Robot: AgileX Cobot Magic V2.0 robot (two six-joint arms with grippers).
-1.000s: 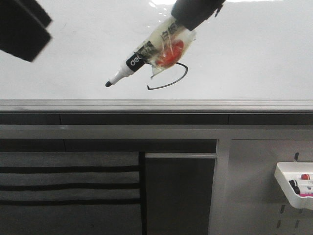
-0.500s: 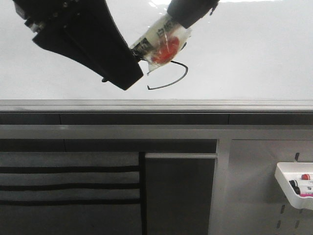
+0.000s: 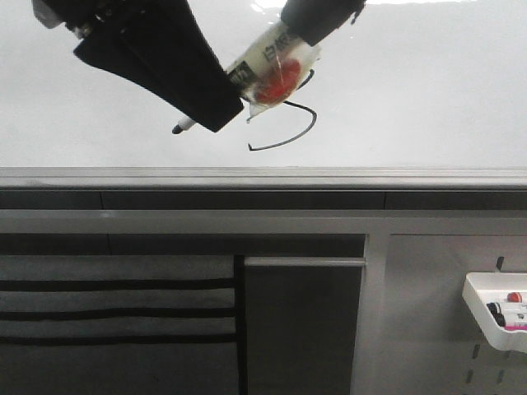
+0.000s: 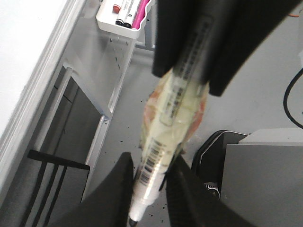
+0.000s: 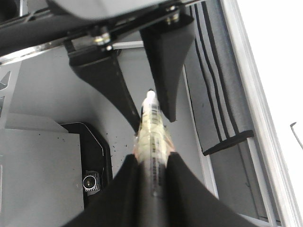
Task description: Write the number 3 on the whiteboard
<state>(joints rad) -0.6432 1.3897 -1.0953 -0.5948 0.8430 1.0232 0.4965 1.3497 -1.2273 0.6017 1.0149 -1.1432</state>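
Marker (image 3: 268,66): gripped in the right pincer (image 5: 152,163), long axis running from upper centre of the frame down-left, tip between the open left pincer (image 3: 210,103) fingers. Number 3 (image 3: 288,136): drawn mid-whiteboard (image 3: 428,90), just below-right of the marker.

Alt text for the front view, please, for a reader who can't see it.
The right hand holds a taped marker over the whiteboard, above the number 3, whose lower curve shows. The left hand reaches in around the marker's front end. Below, a small tray of markers hangs at right.
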